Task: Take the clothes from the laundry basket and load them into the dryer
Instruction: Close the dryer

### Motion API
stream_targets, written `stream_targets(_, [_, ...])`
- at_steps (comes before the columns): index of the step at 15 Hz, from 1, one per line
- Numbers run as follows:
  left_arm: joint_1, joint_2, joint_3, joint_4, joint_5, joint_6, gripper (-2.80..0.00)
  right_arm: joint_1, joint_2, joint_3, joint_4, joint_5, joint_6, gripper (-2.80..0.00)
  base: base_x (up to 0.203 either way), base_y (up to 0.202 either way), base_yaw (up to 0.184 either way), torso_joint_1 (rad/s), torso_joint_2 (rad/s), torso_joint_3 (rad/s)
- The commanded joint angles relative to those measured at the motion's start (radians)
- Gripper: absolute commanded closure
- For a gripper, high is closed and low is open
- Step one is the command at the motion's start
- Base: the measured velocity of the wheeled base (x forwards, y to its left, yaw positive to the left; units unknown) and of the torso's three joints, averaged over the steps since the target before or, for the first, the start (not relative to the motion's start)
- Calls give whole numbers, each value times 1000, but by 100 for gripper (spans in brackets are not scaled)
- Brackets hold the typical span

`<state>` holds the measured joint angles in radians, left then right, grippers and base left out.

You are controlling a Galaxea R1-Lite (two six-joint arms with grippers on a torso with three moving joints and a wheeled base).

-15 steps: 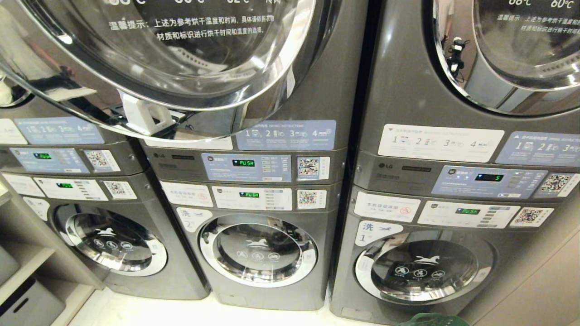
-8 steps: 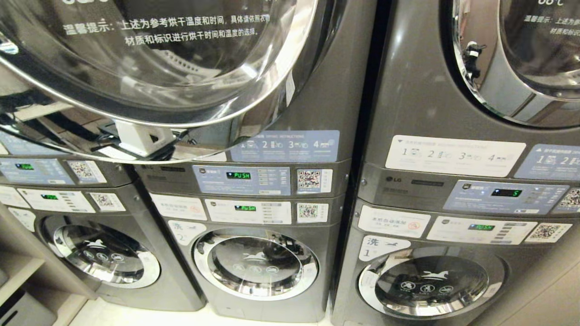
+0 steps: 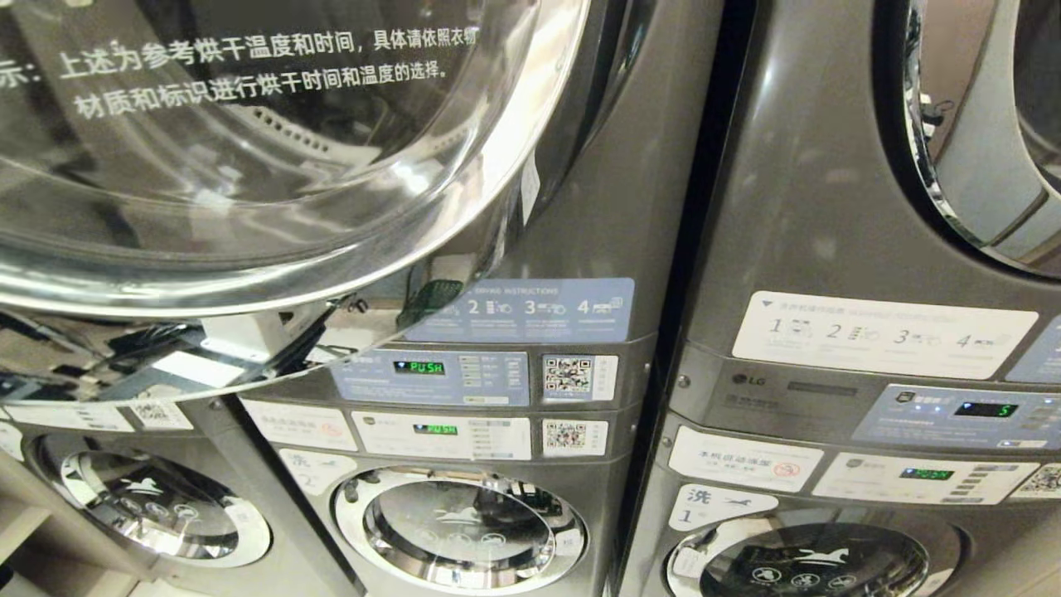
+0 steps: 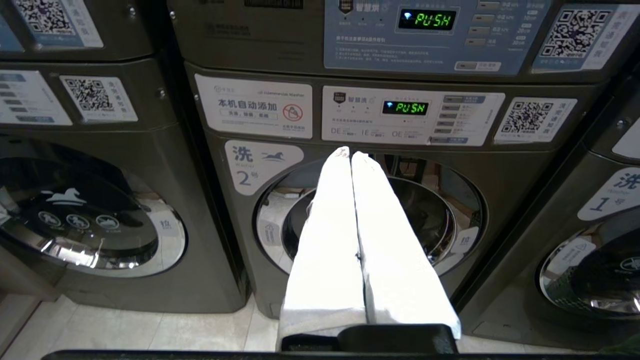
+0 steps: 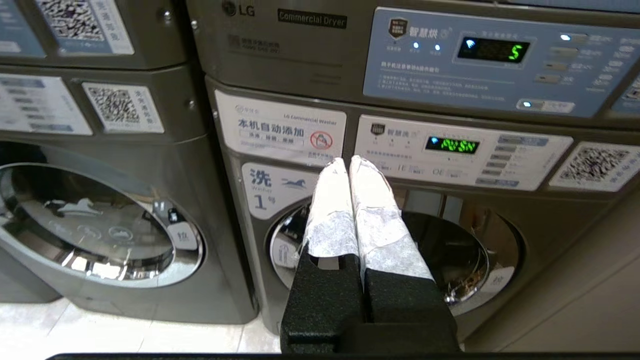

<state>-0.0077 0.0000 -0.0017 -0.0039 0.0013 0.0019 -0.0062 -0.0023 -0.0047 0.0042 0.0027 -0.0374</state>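
The left gripper hung with its two long white-wrapped fingers pressed together along their whole length, nothing between them, pointing toward the round door of the washer marked 2 and clear of it. The right gripper was likewise fully closed and empty, its fingers wrapped in a fibrous white covering above black textured blocks, aimed at the washer marked 1 without touching it. Neither arm appeared in the head view.

Around them stood a row of grey metal stacked machines, each lower door a glossy chrome ring around dark glass printed with a white horse emblem. Pale floor tiles ran along the foot of the machines, leaving open room beneath both grippers. Flat label stickers and QR codes covered the panels; two green displays on the middle stack read PUSH, and the right stack's dryer panel showed a single green digit.

In the head view, the dryer door of the middle stack stood swung open, a broad domed glass pane in a polished chrome rim, filling the upper left and overhanging the control panels. Its lower rim reflected something green. A thin green edge showed at the corner of the left wrist view; whether it was the laundry basket could not be told, and no clothes were visible.
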Motion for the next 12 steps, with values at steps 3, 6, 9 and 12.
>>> stream_targets(3, [0, 0, 0, -1, 0, 1, 0, 0, 2, 0, -1, -3, 7, 0, 192, 0, -2, 4, 6, 3])
stream_targets(6, [0, 0, 0, -1, 0, 0, 0, 0, 1, 0, -3, -12, 30, 0, 196, 0, -2, 2, 1, 2])
stream_targets(9, [0, 0, 2, -1, 0, -3, 0, 0, 2, 0, -1, -12, 33, 0, 131, 0, 1, 8, 3, 2])
stream_targets(12, [0, 0, 0, 1, 2, 2, 0, 0, 2, 0, -3, -12, 33, 0, 0, 0, 0, 0, 0, 0])
